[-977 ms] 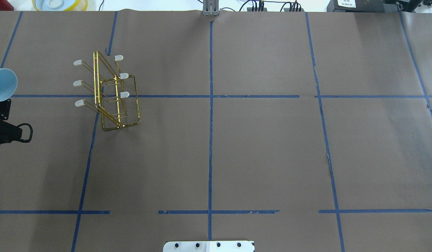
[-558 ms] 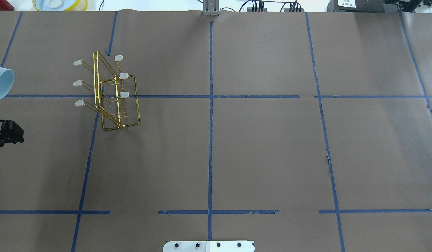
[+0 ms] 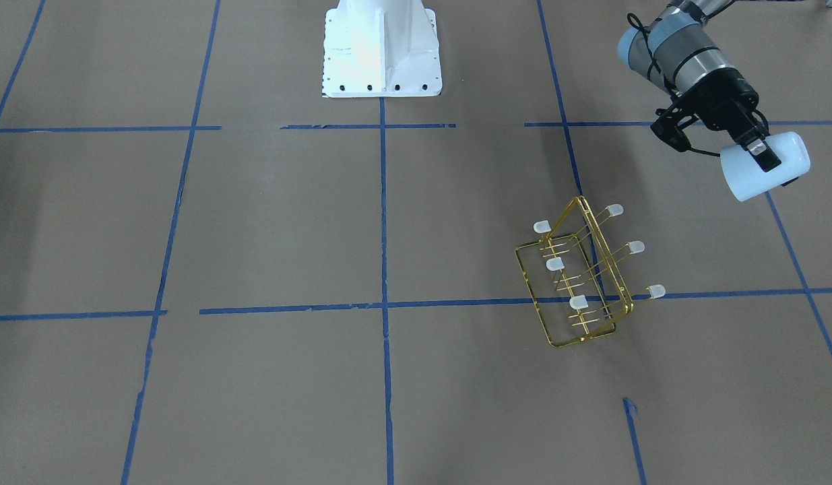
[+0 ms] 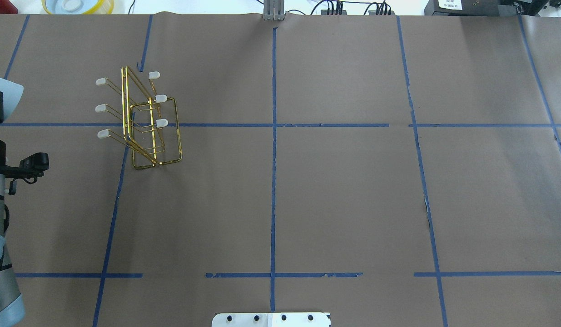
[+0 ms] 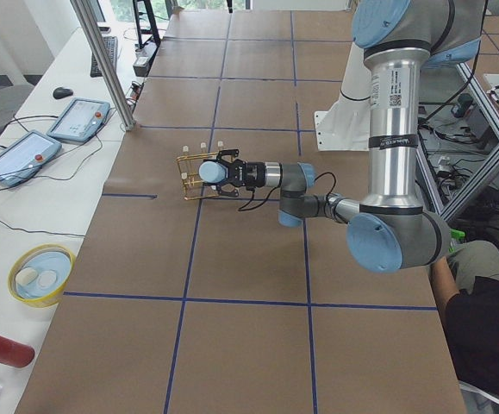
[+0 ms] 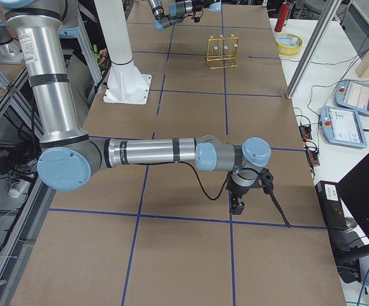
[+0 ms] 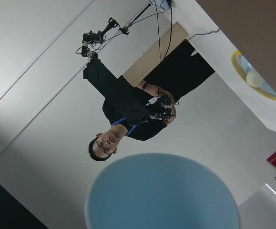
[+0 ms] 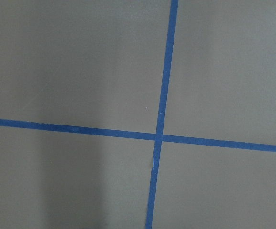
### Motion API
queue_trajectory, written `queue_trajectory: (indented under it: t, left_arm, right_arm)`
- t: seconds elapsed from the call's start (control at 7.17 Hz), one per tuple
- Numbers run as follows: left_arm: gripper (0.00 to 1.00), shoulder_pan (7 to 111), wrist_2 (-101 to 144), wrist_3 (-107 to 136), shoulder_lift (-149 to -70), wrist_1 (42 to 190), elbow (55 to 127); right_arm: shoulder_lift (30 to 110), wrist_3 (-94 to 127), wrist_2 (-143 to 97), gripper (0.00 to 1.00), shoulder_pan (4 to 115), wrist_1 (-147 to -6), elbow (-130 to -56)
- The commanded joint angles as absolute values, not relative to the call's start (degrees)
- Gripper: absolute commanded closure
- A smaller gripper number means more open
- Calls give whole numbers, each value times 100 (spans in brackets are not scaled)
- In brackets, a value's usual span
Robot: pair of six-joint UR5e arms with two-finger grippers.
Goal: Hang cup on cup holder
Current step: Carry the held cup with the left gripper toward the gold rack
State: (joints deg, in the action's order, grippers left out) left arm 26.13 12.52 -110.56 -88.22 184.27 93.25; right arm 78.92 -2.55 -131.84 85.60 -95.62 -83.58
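Pale blue plastic is sitting in the grip of the left gripper (image 3: pixel 767 165): its fingers (image 3: pixel 764 156) are clamping the cup (image 3: pixel 738 179) across its side and holding it on its side in the air, above the bench (image 3: pixel 254 222) and well apart from the cup holder (image 3: pixel 581 276). The gold wire rack is standing on its base frame, with three capped prongs (image 3: pixel 635 247) slanting out toward the cup's side.

The arm is judged to be carrying the cup to a prong. To do that well, the wrist should be turning the open mouth toward one cap; which end is the mouth is hard to tell here. The cup's axis should be lining up with the prong's slant before it slides on. A slow approach is wise, since the light rack could be tipping or skating under a sideways nudge. The grip should be letting go only once the cup is seated.

The right gripper (image 6: pixel 238 203) is hanging low over the bench far from the rack. Whether its fingers are apart or together cannot be told.

Against the overhead picture a second ago, the cup is sitting higher along the left edge and is now half hidden by the black gripper. The grey forearm is also showing in the lower left corner. The rack is not shifting.
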Motion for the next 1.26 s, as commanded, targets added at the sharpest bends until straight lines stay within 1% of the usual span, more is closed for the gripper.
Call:
queue_trajectory:
  t: [0.0,0.14,0.42,0.7,0.84,1.12]
  left_arm:
    - [100,2558,1064,-12239,-9376,18413,8870]
    - [100,2497,863,-12261,-9448,18413,8703]
    - [100,1989,319,-12287,-9509,18387,8500]
    - [100,1707,54,-12970,-9947,18404,8464]
    - [100,1583,18,-12981,-10010,18404,8429]
    - [100,1565,26,-12990,-10326,18404,8158]
  right_arm:
    - [7893,-255,-13184,0,8561,-9562,-8358]
    - [7893,-255,-13184,0,8561,-9562,-8350]
    - [7893,-255,-13184,0,8561,-9562,-8358]
    - [7893,-255,-13184,0,8561,-9562,-8358]
    - [7893,-255,-13184,0,8561,-9562,-8358]
    - [7893,-255,-13184,0,8561,-9562,-8358]
